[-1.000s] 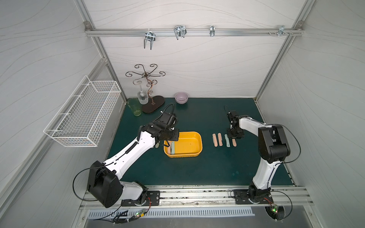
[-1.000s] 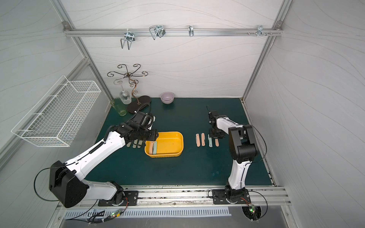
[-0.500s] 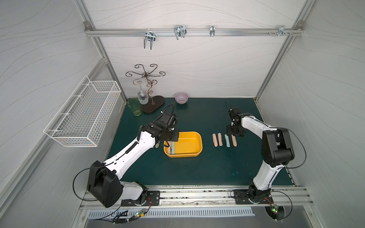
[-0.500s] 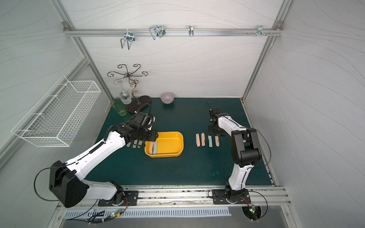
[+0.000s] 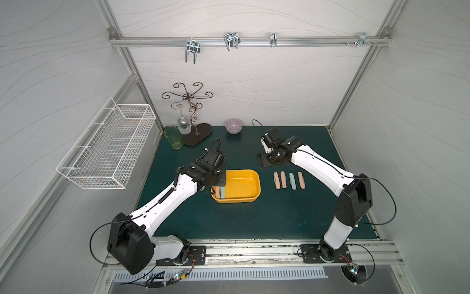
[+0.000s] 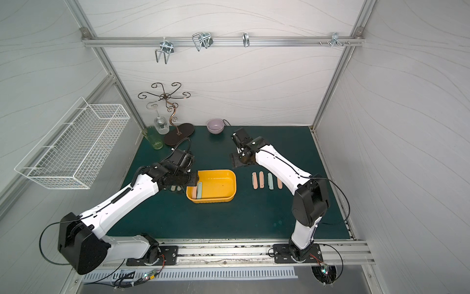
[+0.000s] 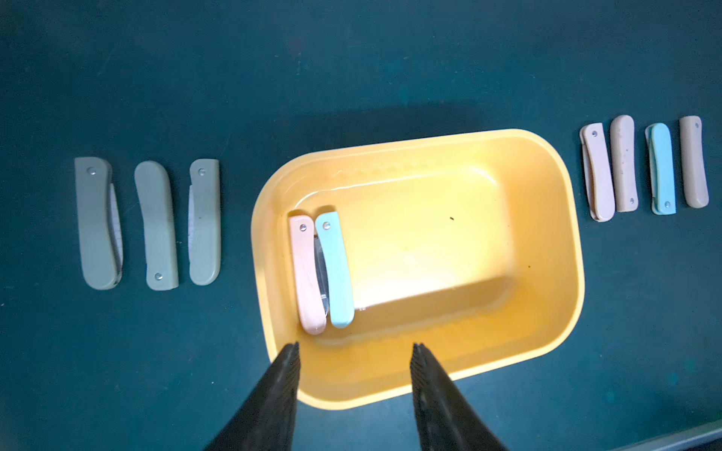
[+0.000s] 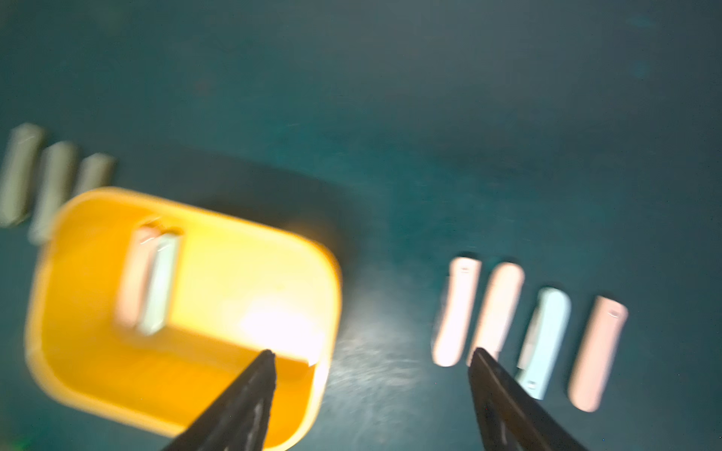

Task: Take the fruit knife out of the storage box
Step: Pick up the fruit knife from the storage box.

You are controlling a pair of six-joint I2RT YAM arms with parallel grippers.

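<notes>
Green table (image 5: 254,224) | storage box (image 5: 236,200) mid-table | four folded fruit knives (image 5: 283,179) right of box | three grey-green fruit knives (image 7: 156,230) left of box | bowl (image 5: 233,126) behind box

Seen from high above in both top views; seen close from each wrist, sharing the storage box (image 7: 429,238).

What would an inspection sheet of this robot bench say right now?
Surface: dark green mat, flat.
Job's things: yellow storage box holds a pink knife and a blue knife, folded, side by side at one end. There are four knives in a row beside the box and three grey-green knives on its other side.
Clutter: purple bowl, green glass, wire stand with a hanging wine glass, all at the back.
Grippers: left gripper open over the box's edge, empty; right gripper open, empty, view blurred.
Cables: black cable loops by the arms, clear of the knives.
Surroundings: white wire basket on the side wall, hook rail above.
</notes>
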